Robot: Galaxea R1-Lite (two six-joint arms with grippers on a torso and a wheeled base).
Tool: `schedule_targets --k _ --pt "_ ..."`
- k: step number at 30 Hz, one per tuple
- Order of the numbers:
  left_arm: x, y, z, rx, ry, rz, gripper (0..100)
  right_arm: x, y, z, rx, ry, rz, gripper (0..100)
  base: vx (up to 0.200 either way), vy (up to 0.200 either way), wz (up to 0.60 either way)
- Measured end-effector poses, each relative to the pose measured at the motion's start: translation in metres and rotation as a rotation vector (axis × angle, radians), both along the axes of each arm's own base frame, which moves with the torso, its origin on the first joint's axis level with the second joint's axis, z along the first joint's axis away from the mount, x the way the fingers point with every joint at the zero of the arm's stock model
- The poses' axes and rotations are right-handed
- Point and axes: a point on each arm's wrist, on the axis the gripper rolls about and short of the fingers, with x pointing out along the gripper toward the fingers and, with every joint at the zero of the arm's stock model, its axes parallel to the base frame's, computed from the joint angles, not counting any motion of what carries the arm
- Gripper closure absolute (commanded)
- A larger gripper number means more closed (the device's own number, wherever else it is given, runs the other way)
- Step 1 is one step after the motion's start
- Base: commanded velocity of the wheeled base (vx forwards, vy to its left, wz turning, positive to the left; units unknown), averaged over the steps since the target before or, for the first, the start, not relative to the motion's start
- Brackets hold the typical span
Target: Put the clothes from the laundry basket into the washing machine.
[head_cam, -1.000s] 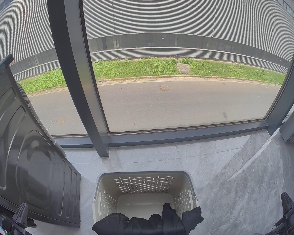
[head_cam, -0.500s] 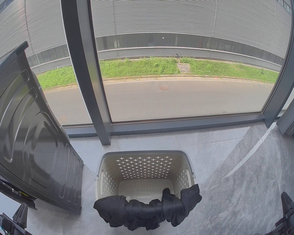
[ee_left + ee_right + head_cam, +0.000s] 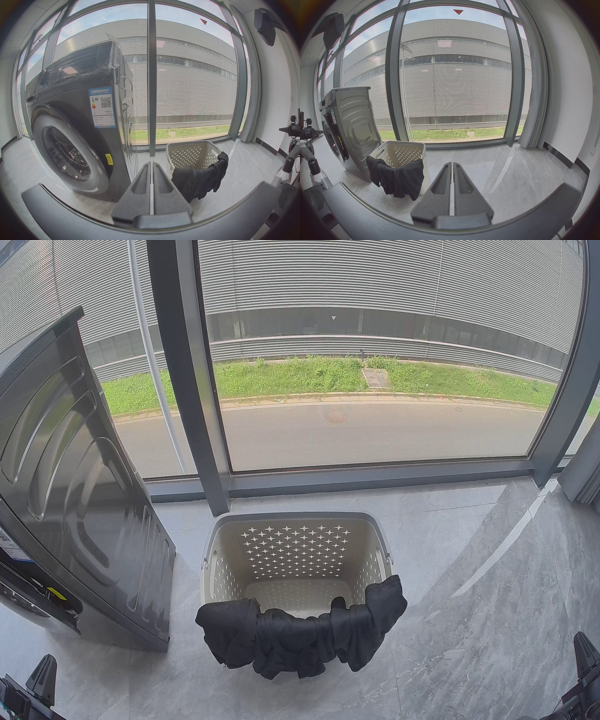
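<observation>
Draping over the near rim of the laundry basket (image 3: pixel 297 518), the black clothes (image 3: pixel 300 640) look soft, light and limp. The bunched fold atop the rim seems the best hold. The left hand (image 3: pixel 151 165) and right hand (image 3: pixel 452 165) have their fingers together, empty. The garment count and the drum of the washing machine (image 3: pixel 75 490) are hard to make out.

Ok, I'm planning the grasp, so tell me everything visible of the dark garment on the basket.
The black, soft-looking cloth garment is bunched and draped over the near rim of the off-white perforated plastic laundry basket, hanging down its outer wall, one end raised at the basket's right corner. It touches the basket; grey floor contact is unclear.
</observation>
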Motion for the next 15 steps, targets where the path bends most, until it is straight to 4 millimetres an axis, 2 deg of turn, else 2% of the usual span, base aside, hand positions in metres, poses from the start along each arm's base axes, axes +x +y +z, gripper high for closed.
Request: schedule_targets --k 15 --pt "0.0 -0.0002 -0.0001 -0.009 0.002 -0.01 100 0.0 0.0 0.0 0.0 0.0 0.0 100 0.0 0.2 0.0"
